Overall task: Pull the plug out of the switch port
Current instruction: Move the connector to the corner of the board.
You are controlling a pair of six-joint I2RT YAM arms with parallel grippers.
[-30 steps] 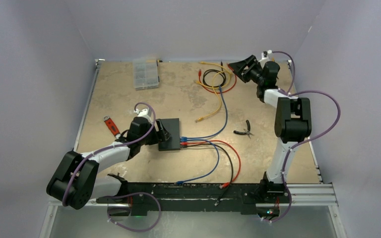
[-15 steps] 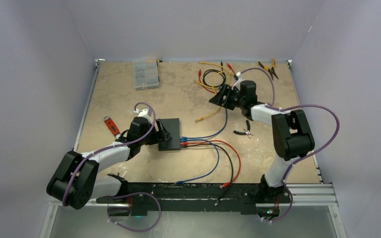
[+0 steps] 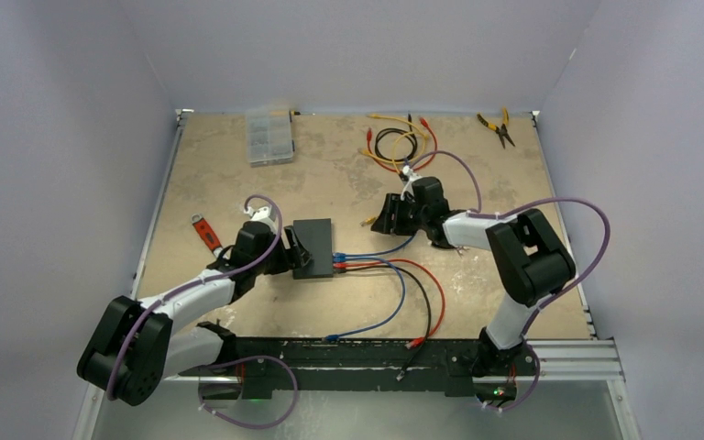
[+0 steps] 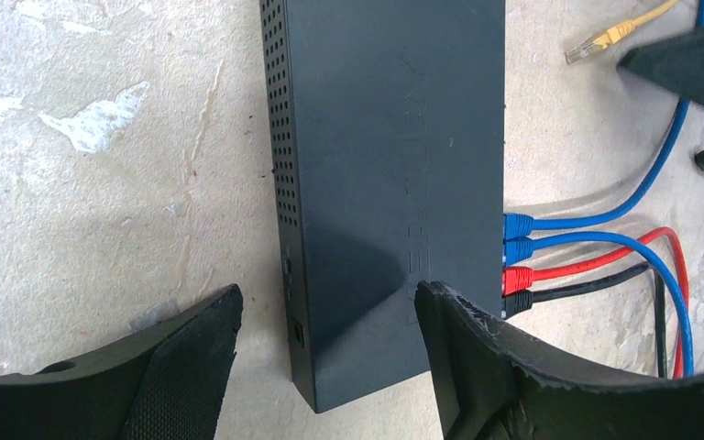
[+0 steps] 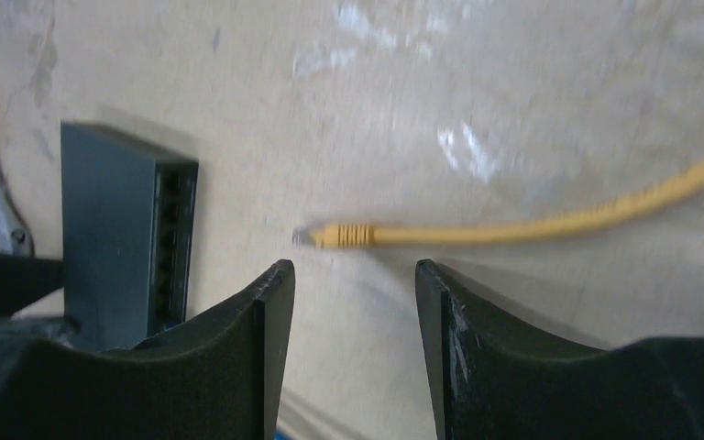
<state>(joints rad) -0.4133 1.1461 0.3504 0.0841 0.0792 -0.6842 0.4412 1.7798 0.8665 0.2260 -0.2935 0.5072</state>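
Left wrist view: left pincer (image 4: pixel 330 302) wide over switch (image 4: pixel 385 137); right pincer (image 5: pixel 353 275) half-open, empty.

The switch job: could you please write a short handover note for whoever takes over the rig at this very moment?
Left tool: open, fingers either side of one end of the switch; contact unclear.
Right tool: open, empty, over the table right of the switch, facing its ports.
Things: switch lies flat; two blue plugs, a red plug and a black plug sit in its ports. A loose yellow cable end lies ahead of the right tool.
Done: no plug out yet.
Left: probably steady the switch with the left tool, grip a plug with the right and pull it out.
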